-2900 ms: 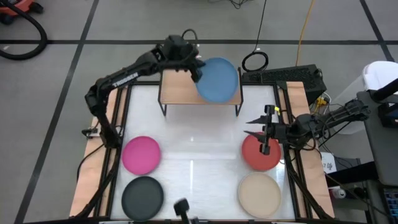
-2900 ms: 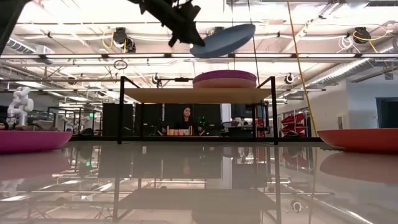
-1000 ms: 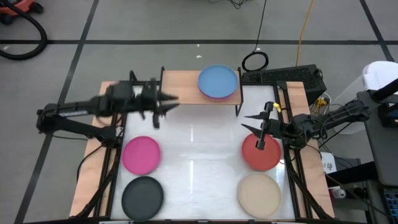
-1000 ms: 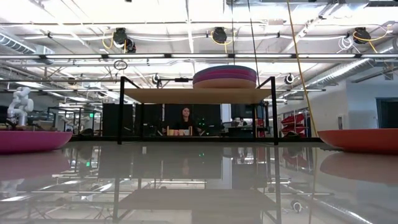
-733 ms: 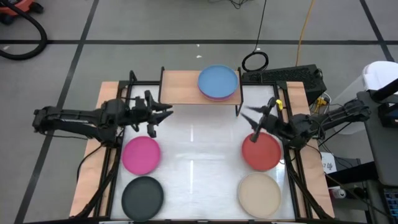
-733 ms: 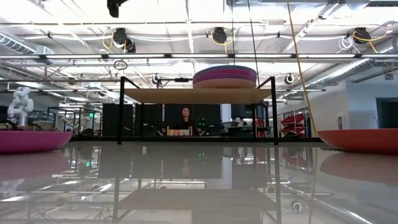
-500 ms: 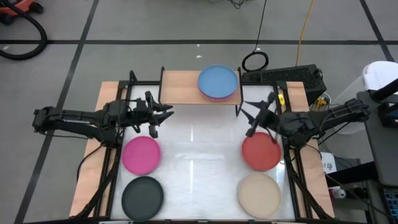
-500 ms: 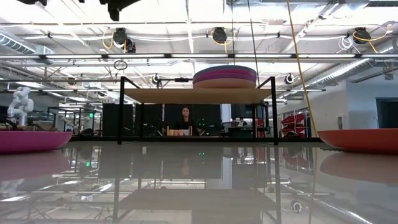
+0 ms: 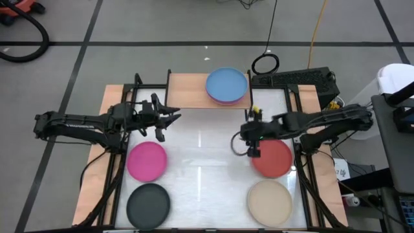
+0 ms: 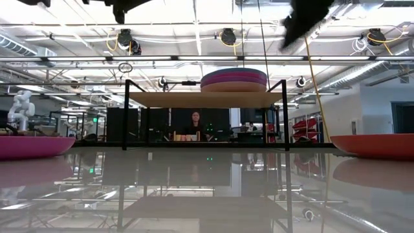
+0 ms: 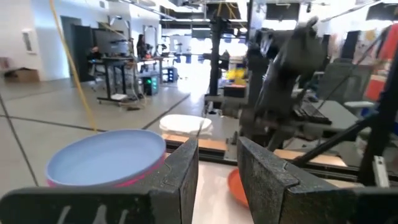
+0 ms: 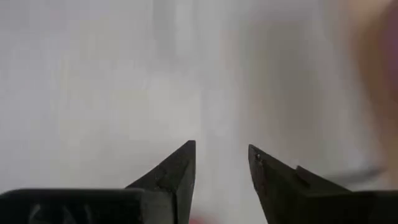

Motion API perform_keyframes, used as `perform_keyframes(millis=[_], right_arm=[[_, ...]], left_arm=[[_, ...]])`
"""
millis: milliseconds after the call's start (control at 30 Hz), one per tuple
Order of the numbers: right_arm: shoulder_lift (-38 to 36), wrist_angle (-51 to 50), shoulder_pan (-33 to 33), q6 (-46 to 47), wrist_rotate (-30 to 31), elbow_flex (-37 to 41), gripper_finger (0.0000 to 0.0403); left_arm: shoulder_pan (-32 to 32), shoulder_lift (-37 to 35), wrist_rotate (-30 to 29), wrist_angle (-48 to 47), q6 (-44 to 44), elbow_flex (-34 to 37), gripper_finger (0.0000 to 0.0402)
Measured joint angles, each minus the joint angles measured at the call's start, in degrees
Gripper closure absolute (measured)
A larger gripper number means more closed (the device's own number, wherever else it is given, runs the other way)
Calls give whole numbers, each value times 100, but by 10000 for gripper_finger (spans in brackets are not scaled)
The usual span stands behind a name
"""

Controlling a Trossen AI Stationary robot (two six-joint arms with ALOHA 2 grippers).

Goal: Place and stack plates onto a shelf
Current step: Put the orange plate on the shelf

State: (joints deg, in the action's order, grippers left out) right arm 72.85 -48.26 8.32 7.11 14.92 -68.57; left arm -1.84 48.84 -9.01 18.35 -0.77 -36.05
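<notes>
A blue plate [image 9: 226,85] tops a stack of plates [image 10: 233,80] on the right half of the light-wood shelf [image 9: 192,98] at the table's far edge. On the white table lie a magenta plate [image 9: 147,160], a black plate [image 9: 148,202], a red plate [image 9: 275,159] and a beige plate [image 9: 270,202]. My left gripper [image 9: 173,116] hovers open above the table, left of the shelf's near edge, with nothing between its fingers [image 11: 180,171]. My right gripper [image 9: 250,144] points down, open, over the red plate's left edge.
The shelf's left half is bare wood. Black frame rails [image 9: 119,149] run along both sides of the table. A keyboard [image 9: 294,79] and cables lie beyond the far right corner. Bare white table top [image 9: 200,162] shows between the two columns of plates.
My right gripper has swung from the table's right edge toward the middle and tipped from level to pointing down beside the red plate. My left gripper has let go of the blue plate and pulled well back to the left, away from the shelf, then held still. The blue plate has come down onto the stack; the other plates have not moved.
</notes>
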Motion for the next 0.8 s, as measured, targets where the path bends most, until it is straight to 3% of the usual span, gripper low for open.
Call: perform_keyframes(millis=[167, 433, 800], right_arm=[[264, -345, 198, 1415, -721, 621, 271], [323, 68, 580, 3139, -1191, 1593, 271], [320, 971, 726, 3754, -1201, 2251, 271]], left_arm=[[181, 0, 36, -56, -84, 0, 287], [328, 0, 36, -105, -230, -2, 287], [327, 0, -53, -154, -241, -4, 287]])
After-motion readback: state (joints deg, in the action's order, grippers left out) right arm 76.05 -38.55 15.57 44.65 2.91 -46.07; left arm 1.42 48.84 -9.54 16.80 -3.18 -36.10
